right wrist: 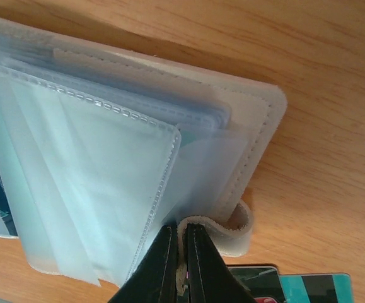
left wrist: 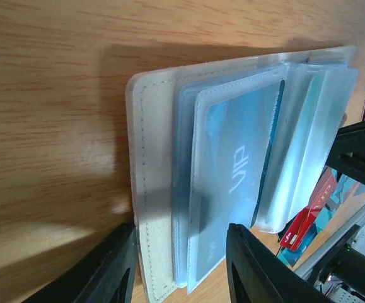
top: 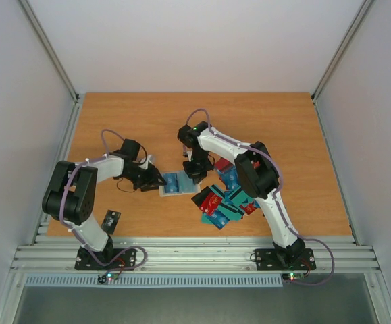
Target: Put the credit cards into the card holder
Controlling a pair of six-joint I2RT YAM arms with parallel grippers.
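The only legible text is "VIP", in pale letters on a blue credit card (left wrist: 242, 158) tucked inside a clear sleeve of the open card holder (left wrist: 145, 189). Print on the loose cards is too small to read.

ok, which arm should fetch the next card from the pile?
Probably right. The loose credit cards lie on its side, beside the right gripper, pinched shut at the card holder edge. The left gripper straddles the holder's far end.

From above and behind the arms we looked down over the whole table (top: 114, 115). Each wrist camera sat close, looking past its own fingers; both shared the card holder (left wrist: 169, 189) lying just beyond those fingertips.
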